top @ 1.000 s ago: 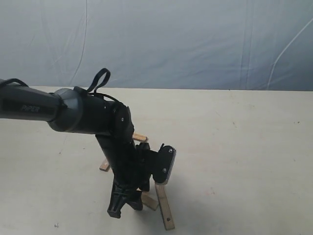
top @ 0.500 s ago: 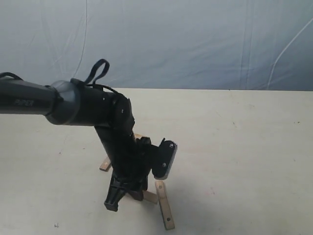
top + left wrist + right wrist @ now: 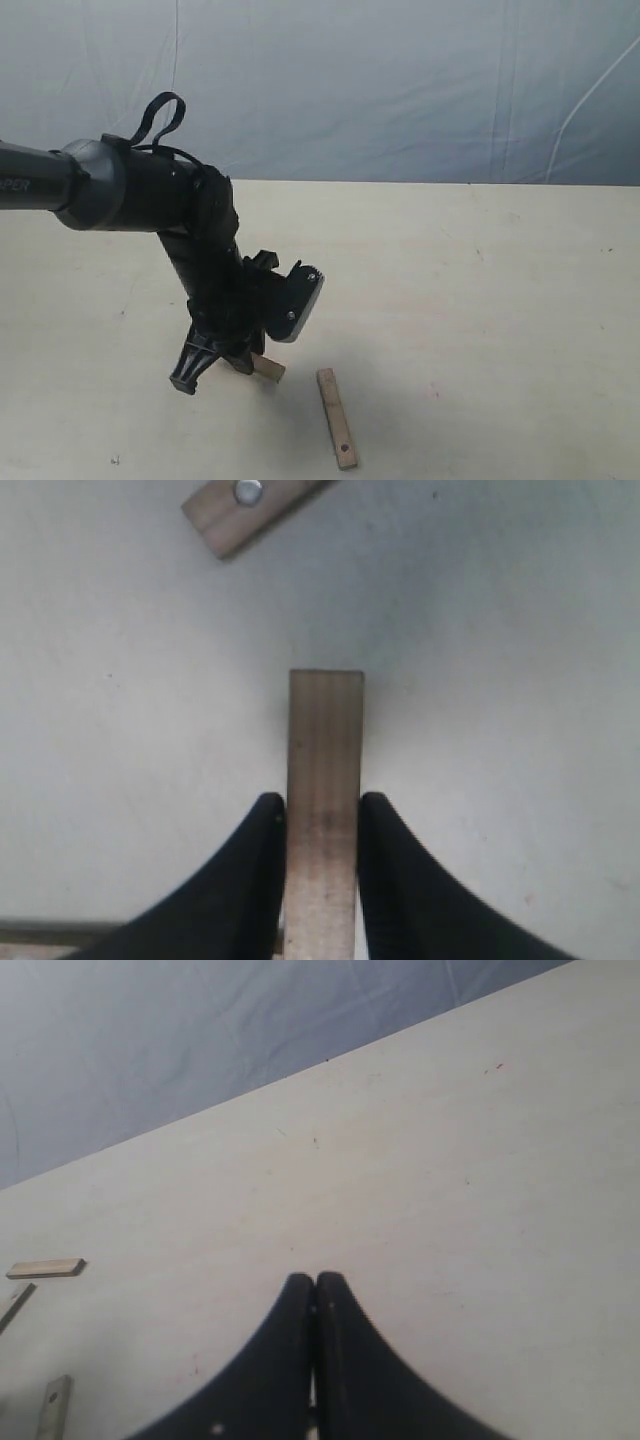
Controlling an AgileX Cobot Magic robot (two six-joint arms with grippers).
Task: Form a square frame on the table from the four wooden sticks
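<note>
Two wooden sticks show in the exterior view. Item one, the gripped stick (image 3: 268, 370): only a short light-brown end is seen, at lower centre-left of the frame, jutting from under the left gripper (image 3: 212, 370). The black left arm (image 3: 150, 195) reaches in from the left edge and bends down to it. Whether this stick touches the table (image 3: 500, 300) cannot be told. Item two, the loose stick (image 3: 337, 432): it lies flat at lower centre, apart from the first, with a small dark hole near its lower end. The table is pale beige; the blue-grey backdrop (image 3: 400, 80) fills the upper frame.

Left wrist view. The left gripper (image 3: 322, 800) pinches the gripped stick (image 3: 325, 740) by its long edges, one black finger (image 3: 250, 880) against each side; the stick's square end extends past the fingertips. Beyond it, apart and at an angle, is a second stick end (image 3: 240, 510) bearing a small round stud. The table (image 3: 520, 680) is underneath.

Right wrist view. The right gripper (image 3: 316, 1280) has its fingers pressed together, with nothing between them, above bare table (image 3: 450, 1160). Well off to one side lie a pale stick (image 3: 45, 1268) and a holed stick end (image 3: 52, 1405), apart from each other. The backdrop (image 3: 200, 1030) is behind.
</note>
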